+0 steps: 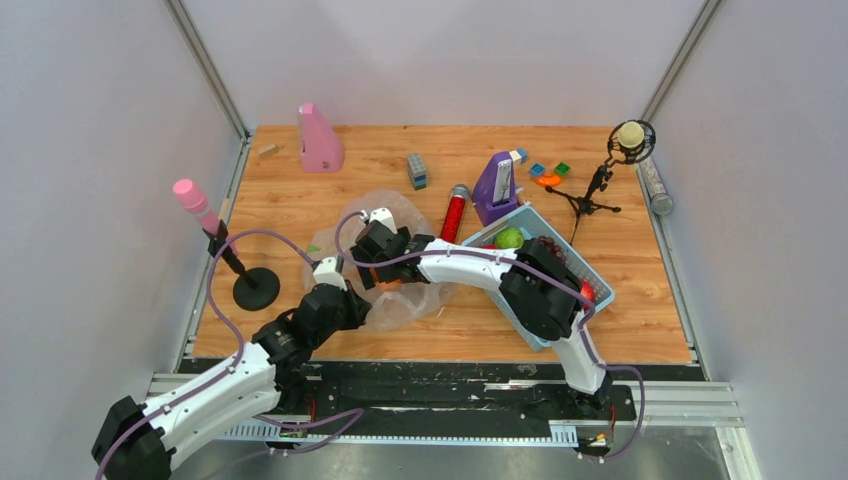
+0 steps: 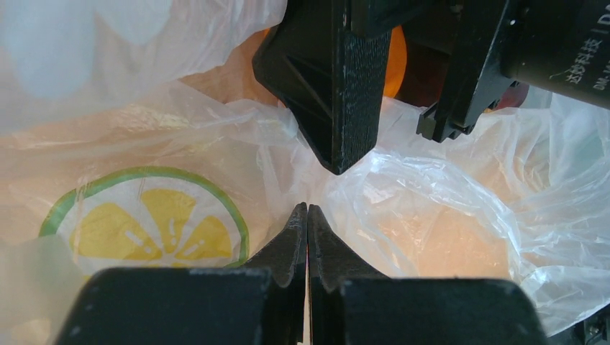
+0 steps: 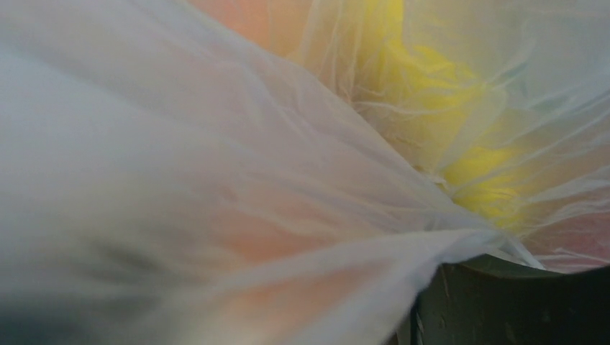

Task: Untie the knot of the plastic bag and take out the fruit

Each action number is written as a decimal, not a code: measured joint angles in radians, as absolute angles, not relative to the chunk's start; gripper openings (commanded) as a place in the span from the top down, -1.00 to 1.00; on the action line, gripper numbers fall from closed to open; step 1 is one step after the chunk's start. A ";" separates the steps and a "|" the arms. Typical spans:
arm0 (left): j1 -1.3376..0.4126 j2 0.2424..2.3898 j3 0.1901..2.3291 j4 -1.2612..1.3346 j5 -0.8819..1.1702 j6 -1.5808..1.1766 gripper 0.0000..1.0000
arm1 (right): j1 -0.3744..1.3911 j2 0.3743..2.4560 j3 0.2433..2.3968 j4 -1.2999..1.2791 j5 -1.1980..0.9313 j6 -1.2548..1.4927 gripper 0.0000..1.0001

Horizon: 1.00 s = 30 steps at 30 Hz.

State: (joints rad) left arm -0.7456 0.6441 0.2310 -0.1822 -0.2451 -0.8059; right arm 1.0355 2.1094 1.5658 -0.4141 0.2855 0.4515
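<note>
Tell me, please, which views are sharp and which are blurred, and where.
Top external: sharp, evenly lit, soft shadows. Left wrist: the left gripper and the middle folds of the plastic bag are sharp; the upper left corner is a pale blur. Right wrist: the film lies almost on the lens, so the left half is smeared; only folds over the yellow fruit show detail.

Bright, even light; the right wrist view is a soft blur of plastic bag [image 3: 216,180] film.

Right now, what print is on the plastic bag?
A yellow citrus slice ringed in green, on the plastic bag; best in the left wrist view.
</note>
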 measured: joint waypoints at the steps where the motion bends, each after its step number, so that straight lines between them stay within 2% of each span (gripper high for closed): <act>1: -0.746 0.642 0.231 -0.183 -0.245 -0.806 1.00 | 1.036 2.110 1.566 -0.421 0.285 0.453 -0.76; 6: -0.746 0.632 0.227 -0.184 -0.245 -0.806 1.00 | 1.036 2.110 1.566 -0.438 0.278 0.462 -0.40; 7: -0.746 0.630 0.227 -0.185 -0.245 -0.806 1.00 | 1.036 2.109 1.566 -0.439 0.279 0.465 -0.38; 15: -0.746 0.615 0.227 -0.198 -0.245 -0.809 1.00 | 1.039 2.072 1.566 -0.485 0.285 0.464 -0.36; 30: -0.746 0.611 0.227 -0.214 -0.253 -0.809 1.00 | 1.071 1.720 1.533 -0.499 0.198 0.470 -0.33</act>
State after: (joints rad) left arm -0.7456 0.6113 0.2268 -0.2142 -0.2527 -0.8093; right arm 1.0710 1.7195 1.5326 -0.4992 0.1978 0.4702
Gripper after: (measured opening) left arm 0.006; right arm 0.799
